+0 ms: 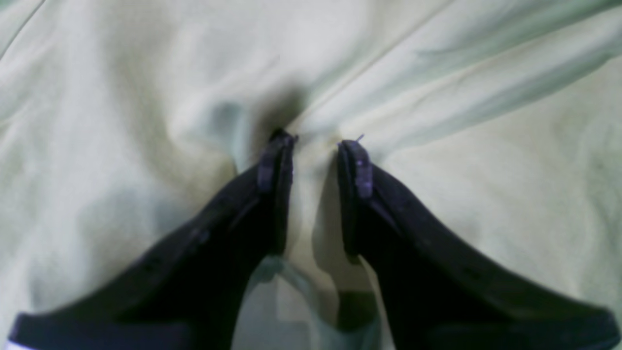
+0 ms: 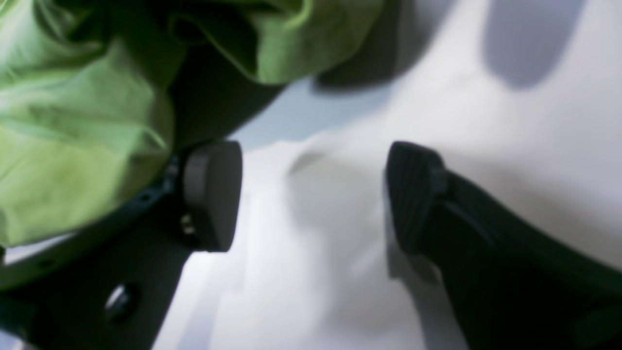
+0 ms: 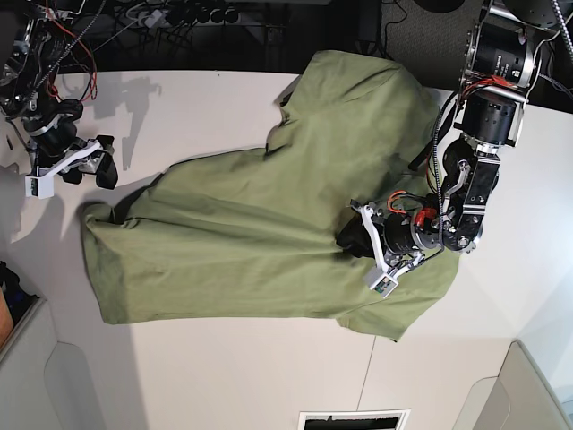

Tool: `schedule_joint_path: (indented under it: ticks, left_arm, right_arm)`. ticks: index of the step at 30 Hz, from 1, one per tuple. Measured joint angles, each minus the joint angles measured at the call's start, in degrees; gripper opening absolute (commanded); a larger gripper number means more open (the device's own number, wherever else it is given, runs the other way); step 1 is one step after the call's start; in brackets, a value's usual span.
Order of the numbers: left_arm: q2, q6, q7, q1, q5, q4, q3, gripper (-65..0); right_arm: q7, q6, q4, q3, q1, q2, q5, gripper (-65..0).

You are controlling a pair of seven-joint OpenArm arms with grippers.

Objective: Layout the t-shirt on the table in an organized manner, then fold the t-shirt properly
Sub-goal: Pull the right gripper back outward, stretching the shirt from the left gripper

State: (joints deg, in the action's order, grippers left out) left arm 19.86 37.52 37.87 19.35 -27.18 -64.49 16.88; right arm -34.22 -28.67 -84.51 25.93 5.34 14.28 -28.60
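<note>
Base view count: one t-shirt (image 3: pixel 251 224), one table (image 3: pixel 206 367), two grippers.
Left gripper (image 1: pixel 316 146): fingers narrowly parted, pinching a raised ridge of shirt cloth between them.
Right gripper (image 2: pixel 313 194): spread wide, nothing between the fingers, shirt just beside it.
T-shirt axis: long axis across the table, from one gripper toward the other.

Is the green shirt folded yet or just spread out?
Spread out, not folded. The t-shirt lies open and wrinkled across the table, and the left gripper's fingers are down on the cloth.
</note>
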Motion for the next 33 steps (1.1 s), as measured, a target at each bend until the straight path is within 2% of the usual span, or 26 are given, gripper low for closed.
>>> schedule_joint_path:
  ticks: [3,9,11,13,16,21,24,26,29,33]
  left_arm:
    - [0.31,-0.13,0.66,-0.11,-0.96,-0.48,0.04,-46.9]
    - [0.48,0.04,0.68,-0.28,-1.55,-0.48,0.02,-47.0]
    - [0.50,0.04,0.68,-0.33,-1.51,-0.48,0.02,-47.0]
    - [0.59,0.04,0.70,-0.31,-1.40,-0.50,0.02,-47.0]
    - [0.59,0.07,0.68,-0.31,-1.53,-0.50,0.02,-47.0]
    - [0.61,0.07,0.63,-0.33,-1.40,-0.50,0.02,-47.0]
    - [0.61,0.26,0.22,-0.33,-0.55,-0.50,0.02,-47.0]
    - [0.63,0.42,-0.44,-0.33,1.01,-0.52,0.02,-47.0]
    - [1.46,0.24,-2.16,-0.31,1.66,-0.55,0.13,-47.0]
    - [2.82,0.24,-2.56,-0.44,1.66,-0.55,0.15,-47.0]
  right_arm:
    - [0.61,-0.28,2.67,-2.03,-2.89,-0.09,1.20,-19.7]
    - [-0.13,-0.44,4.96,-2.71,-8.55,-2.71,2.86,-19.7]
    - [-0.07,-0.42,5.14,-2.64,-10.23,-2.71,3.02,-22.8]
    - [0.15,-0.31,5.14,-2.62,-11.72,-2.93,3.02,-33.6]
    - [0.33,-0.28,5.14,-2.60,-11.98,-3.56,2.95,-64.1]
    - [-3.98,-1.18,4.33,-2.08,-11.72,-3.50,3.82,-65.0]
    - [-8.98,-1.81,0.07,0.81,-11.08,-3.56,3.43,-65.0]
    - [-9.64,-2.67,-4.68,3.96,-9.33,-3.54,2.05,-65.0]
    - [-10.80,-2.99,-11.26,8.61,-6.19,-1.86,0.52,-65.0]
    - [-11.26,-3.30,-14.99,13.57,-4.24,1.97,-0.55,-65.0]
